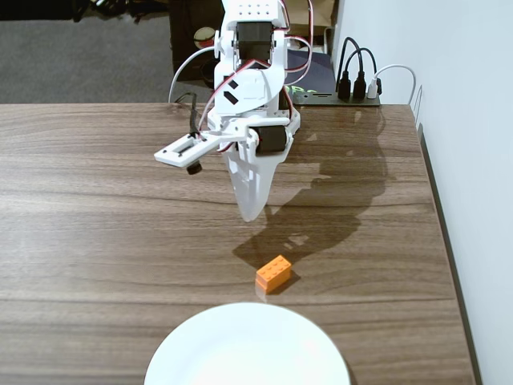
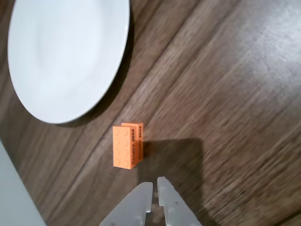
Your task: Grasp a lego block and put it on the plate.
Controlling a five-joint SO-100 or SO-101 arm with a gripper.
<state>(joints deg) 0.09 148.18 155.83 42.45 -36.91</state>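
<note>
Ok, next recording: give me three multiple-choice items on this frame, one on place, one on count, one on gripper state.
1. Where do the lego blocks lie?
A. on the plate
B. on the table, beside the plate
C. between the fingers

2. How many orange blocks are in view?
A. one
B. two
C. three

3. How does the gripper stand?
A. shut on the blocks
B. wide open
C. fingers nearly together, holding nothing

Key: 1 B, the blocks rest on the wooden table just off the rim of the plate. 2 B, the wrist view shows two blocks, one stacked on the other. 3 C, the wrist view shows the fingers close together, short of the blocks.
</note>
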